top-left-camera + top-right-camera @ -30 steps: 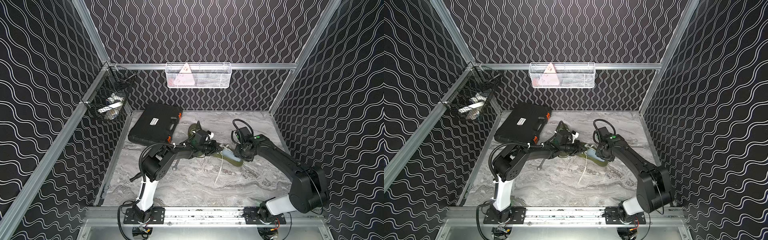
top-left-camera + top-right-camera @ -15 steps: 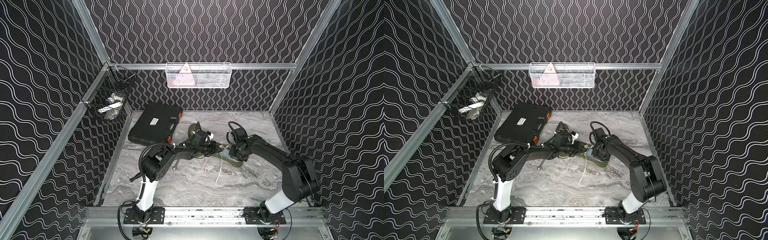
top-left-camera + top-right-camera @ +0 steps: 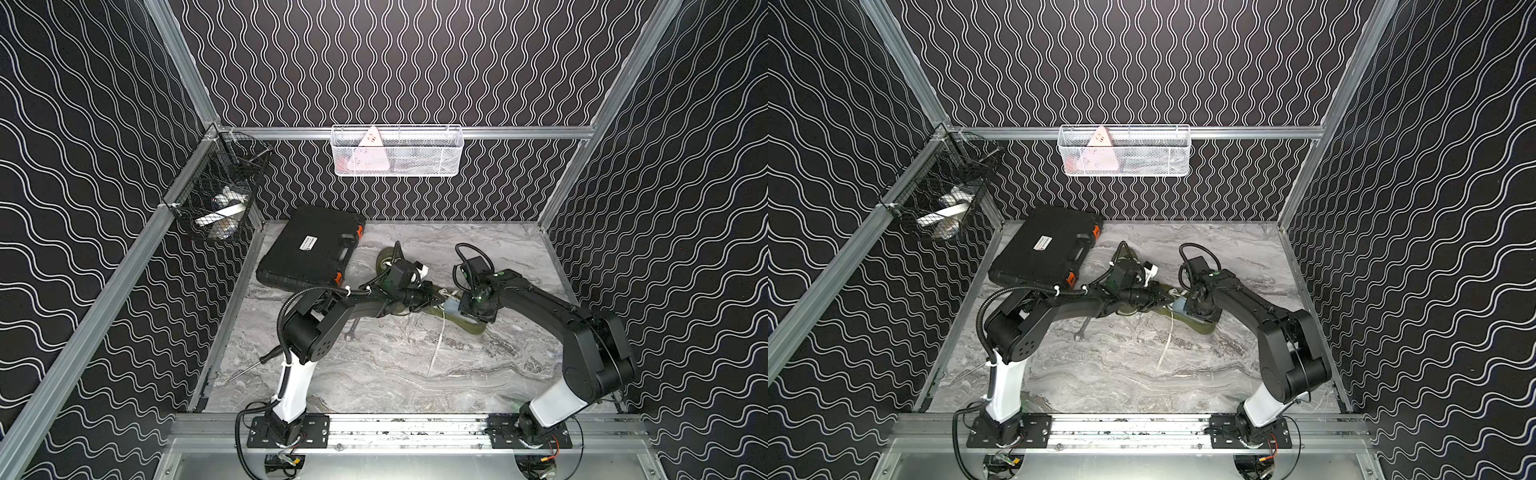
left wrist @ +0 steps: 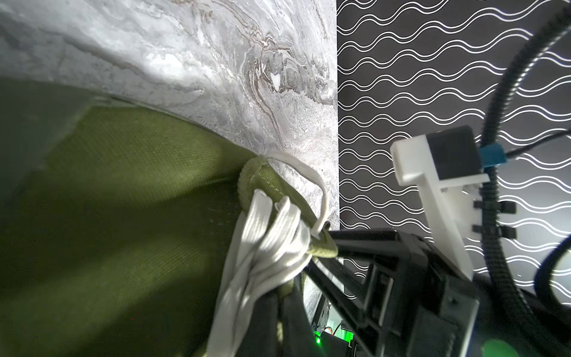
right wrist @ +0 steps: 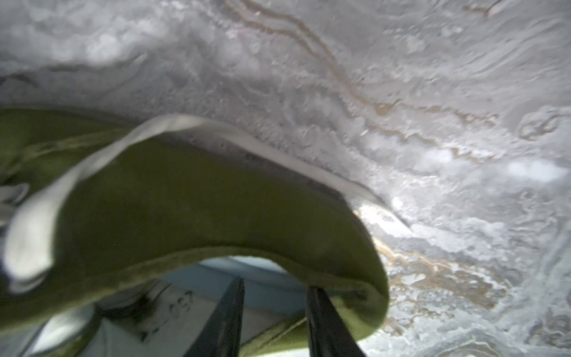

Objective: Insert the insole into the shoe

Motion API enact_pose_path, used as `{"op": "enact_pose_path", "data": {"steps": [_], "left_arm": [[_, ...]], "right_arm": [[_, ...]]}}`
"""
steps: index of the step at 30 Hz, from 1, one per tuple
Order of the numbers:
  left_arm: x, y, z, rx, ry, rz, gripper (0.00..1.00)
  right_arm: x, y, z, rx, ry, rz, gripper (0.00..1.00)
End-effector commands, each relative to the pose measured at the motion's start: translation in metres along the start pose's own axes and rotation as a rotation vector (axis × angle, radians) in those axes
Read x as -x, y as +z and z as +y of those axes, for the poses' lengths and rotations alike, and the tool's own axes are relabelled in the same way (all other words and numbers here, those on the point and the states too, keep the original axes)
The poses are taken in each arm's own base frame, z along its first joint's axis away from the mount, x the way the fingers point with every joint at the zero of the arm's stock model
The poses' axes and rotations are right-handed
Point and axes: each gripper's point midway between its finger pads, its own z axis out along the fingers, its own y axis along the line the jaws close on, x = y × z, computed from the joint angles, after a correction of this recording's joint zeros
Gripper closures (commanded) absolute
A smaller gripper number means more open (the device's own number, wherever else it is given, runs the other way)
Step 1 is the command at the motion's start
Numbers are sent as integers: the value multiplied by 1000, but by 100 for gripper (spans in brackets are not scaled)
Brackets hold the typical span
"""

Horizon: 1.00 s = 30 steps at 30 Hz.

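Observation:
An olive-green shoe (image 3: 471, 329) (image 3: 1202, 328) lies on the marble table between both arms, seen in both top views. Its white laces (image 4: 265, 247) are bunched at the tongue. My left gripper (image 3: 439, 296) (image 3: 1168, 297) (image 4: 285, 289) is shut on the tongue's edge beside the laces. My right gripper (image 3: 471, 312) (image 3: 1196, 313) (image 5: 275, 296) reaches into the shoe's opening under the collar (image 5: 216, 210). Its fingers (image 5: 228, 315) stand apart over the light-blue insole (image 5: 262, 278) (image 3: 451, 307), which lies partly inside the shoe.
A black tool case (image 3: 311, 249) sits at the back left. A wrench (image 3: 351, 332) and a screwdriver (image 3: 253, 365) lie near the left arm. One loose lace (image 3: 436, 349) trails towards the front. A white basket (image 3: 397, 151) and a black basket (image 3: 220, 199) hang on the walls.
My right gripper has shifted slightly left, deeper into the shoe's opening, and its elbow has swung a little. The left arm and the shoe have stayed in place.

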Motion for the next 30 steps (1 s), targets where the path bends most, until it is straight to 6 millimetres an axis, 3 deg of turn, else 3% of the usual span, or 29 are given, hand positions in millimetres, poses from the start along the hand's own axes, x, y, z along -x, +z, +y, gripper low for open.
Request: {"op": "enact_pose_path", "data": {"steps": [1,4,8,11,13,16,22,24,27,30], "left_arm": [[-2,-2,-4,-2,27,16,100],[-3,0,-1,1,20,26,100],[-3,-1,-3,2,26,25,100],[-3,-2,-3,11,33,29,100],[-4,0,-2,13,28,33,100],[-5,0,0,17,25,37,100],[-5,-2,-2,16,32,38,100],[-6,-1,-1,21,34,39,100],[-7,-1,3,26,32,45,100],[-9,0,4,22,29,50,100]], "right_arm": [[9,10,-12,-93,-22,-32,65],[16,19,-18,-168,-43,-42,65],[27,-6,-9,-141,-50,-89,63],[27,-18,-8,-132,-45,-111,52],[24,-10,-9,-127,-40,-115,45],[26,8,-16,-157,-41,-129,42],[42,-8,-5,-114,-33,-168,39],[38,-3,-2,-92,-28,-154,38],[25,25,-12,-111,-20,-94,38],[27,15,-9,-97,-26,-94,38]]}}
